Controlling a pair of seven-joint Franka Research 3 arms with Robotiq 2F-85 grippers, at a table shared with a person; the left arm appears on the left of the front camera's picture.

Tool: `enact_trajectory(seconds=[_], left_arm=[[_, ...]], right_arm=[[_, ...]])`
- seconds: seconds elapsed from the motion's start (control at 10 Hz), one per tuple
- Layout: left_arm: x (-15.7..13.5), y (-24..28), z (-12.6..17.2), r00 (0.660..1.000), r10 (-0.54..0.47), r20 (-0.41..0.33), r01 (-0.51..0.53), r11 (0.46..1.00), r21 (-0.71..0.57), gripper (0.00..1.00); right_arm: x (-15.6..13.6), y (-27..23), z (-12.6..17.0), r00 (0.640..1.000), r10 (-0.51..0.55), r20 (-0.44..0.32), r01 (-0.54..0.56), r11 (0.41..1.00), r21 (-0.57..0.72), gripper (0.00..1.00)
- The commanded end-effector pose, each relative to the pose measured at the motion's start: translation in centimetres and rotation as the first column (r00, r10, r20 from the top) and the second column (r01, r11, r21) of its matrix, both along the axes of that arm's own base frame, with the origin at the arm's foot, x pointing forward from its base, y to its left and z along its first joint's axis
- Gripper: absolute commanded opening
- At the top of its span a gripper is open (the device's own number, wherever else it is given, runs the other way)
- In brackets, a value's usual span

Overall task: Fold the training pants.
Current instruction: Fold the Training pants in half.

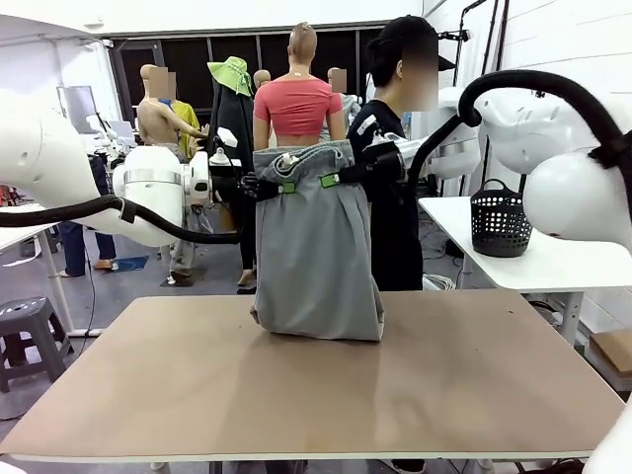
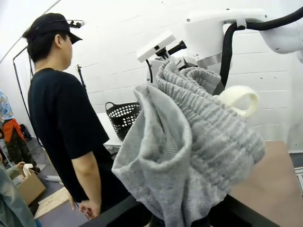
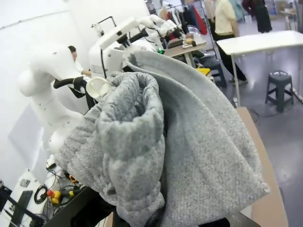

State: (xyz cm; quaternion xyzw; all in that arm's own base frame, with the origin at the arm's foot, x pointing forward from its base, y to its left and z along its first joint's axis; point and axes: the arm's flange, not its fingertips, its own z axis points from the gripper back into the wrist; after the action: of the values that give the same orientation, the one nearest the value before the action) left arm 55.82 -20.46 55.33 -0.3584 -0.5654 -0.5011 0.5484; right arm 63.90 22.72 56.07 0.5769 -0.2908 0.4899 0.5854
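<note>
The light grey training pants (image 1: 314,247) hang by their gathered waistband above the brown table (image 1: 316,385), lower end bunched on the tabletop. My left gripper (image 1: 285,186) is shut on the waistband's left side and my right gripper (image 1: 331,180) on its right side, close together. In the left wrist view the ribbed waistband (image 2: 199,137) and a white drawcord loop (image 2: 239,97) cover my fingers. The same bunched pants (image 3: 161,142) hide the right fingers in the right wrist view.
A person in a black shirt (image 1: 395,158) stands behind the far edge, just right of the pants. A black mesh basket (image 1: 500,219) sits on a white side table (image 1: 533,257) at right. A grey stool (image 1: 30,331) stands at left.
</note>
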Motion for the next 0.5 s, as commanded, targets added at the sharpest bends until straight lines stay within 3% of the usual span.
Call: enact_trajectory(seconds=[0.0,0.3,0.4], left_arm=[[-1.4,0.6,-0.5,0.999,-0.035,-0.003,0.035,0.999,0.014,0.0],[-4.9,0.4,-1.3,0.991,-0.093,-0.096,0.09,0.995,-0.043,0.0],[-5.4,0.8,-1.0,0.989,-0.111,-0.096,0.109,0.994,-0.026,0.0]], right_arm=[[-3.5,-1.2,-0.9,0.995,-0.095,-0.015,0.095,0.995,-0.002,0.0],[-5.6,-2.1,-3.5,0.984,-0.128,-0.123,0.129,0.992,0.003,0.0],[-5.2,-1.5,-3.7,0.987,-0.104,-0.122,0.106,0.994,0.013,0.0]])
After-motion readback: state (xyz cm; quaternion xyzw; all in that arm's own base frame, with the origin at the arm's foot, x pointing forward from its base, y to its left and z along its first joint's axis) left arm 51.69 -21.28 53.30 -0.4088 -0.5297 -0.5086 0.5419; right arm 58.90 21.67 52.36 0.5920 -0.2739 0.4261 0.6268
